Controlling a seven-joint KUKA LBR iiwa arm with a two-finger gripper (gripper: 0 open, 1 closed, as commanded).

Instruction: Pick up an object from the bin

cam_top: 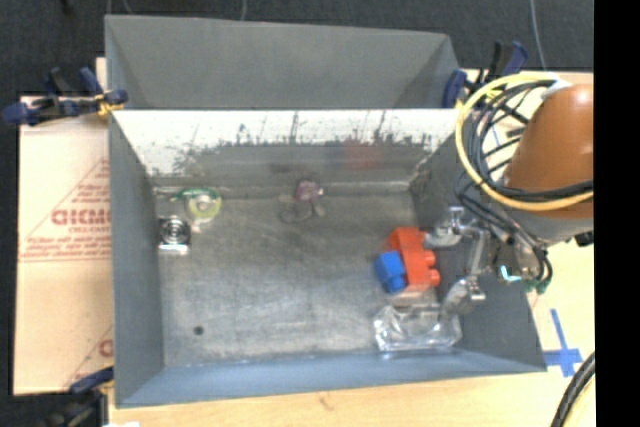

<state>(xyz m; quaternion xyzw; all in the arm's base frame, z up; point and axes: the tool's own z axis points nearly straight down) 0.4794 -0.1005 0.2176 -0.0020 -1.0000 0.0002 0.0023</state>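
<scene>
Camera view: jaws spread wide just beside a boxy orange block and crinkled clear plastic packet.

No text, label, brand or number is legible on the bin or on anything in it.
</scene>
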